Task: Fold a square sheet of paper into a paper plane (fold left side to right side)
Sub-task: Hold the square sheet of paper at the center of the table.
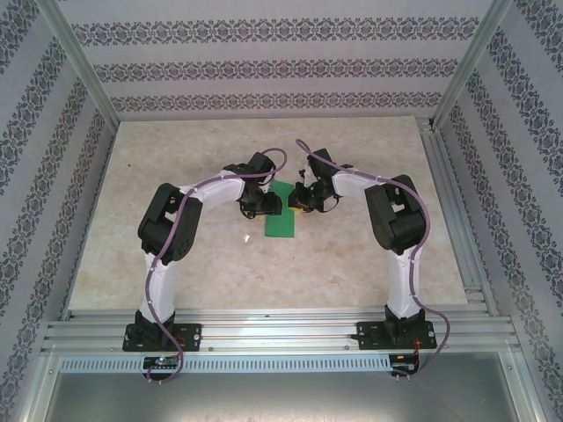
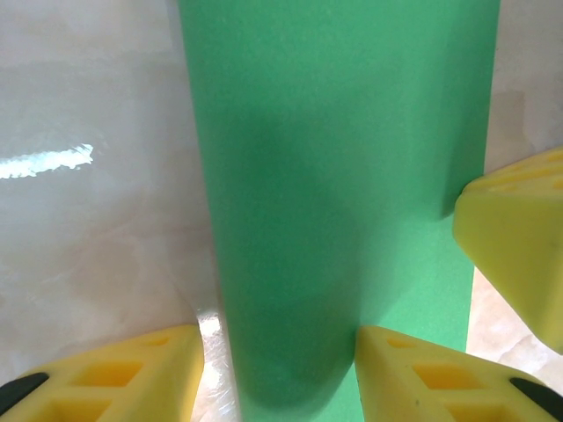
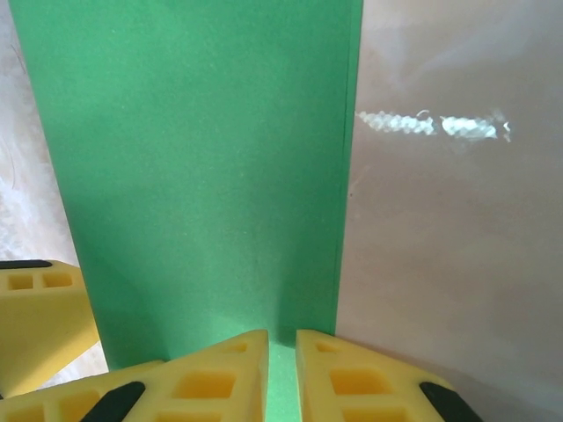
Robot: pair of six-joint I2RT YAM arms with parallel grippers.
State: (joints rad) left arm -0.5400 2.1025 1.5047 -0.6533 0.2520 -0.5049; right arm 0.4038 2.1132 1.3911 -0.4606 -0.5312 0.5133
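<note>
Our left hand (image 2: 277, 347) stands about half open above the desk (image 1: 176, 264), yellow fingers (image 2: 114, 378) pointing down. In its wrist view one finger is over bare desk just left of the green paper (image 2: 352, 132). The other is over the paper itself, so the paper's left edge runs up between them. We see nothing clamped in this hand. The part of the paper nearest it looks darker, and we cannot tell whether it is lifted or only shaded. At the right side of that view a finger of the right hand sits at the paper's right edge.

From above, the paper lies near the middle of the desk, directly between the two hands. It shows as a narrow strip, longer than it is wide, running away from the arms' bases. A small green corner shows beyond the hands at the far end.

Our right hand (image 3: 281, 338) has its fingers drawn close, leaving a slim slit with green showing in it. The fingertips (image 3: 237, 352) sit partway along the paper, just inside its right edge. We cannot tell whether the paper is pinched or merely lies beneath them. A thin line runs just inside that right edge, as if two layers lay one on the other. Bare, glossy desk lies to the right of the paper.
</note>
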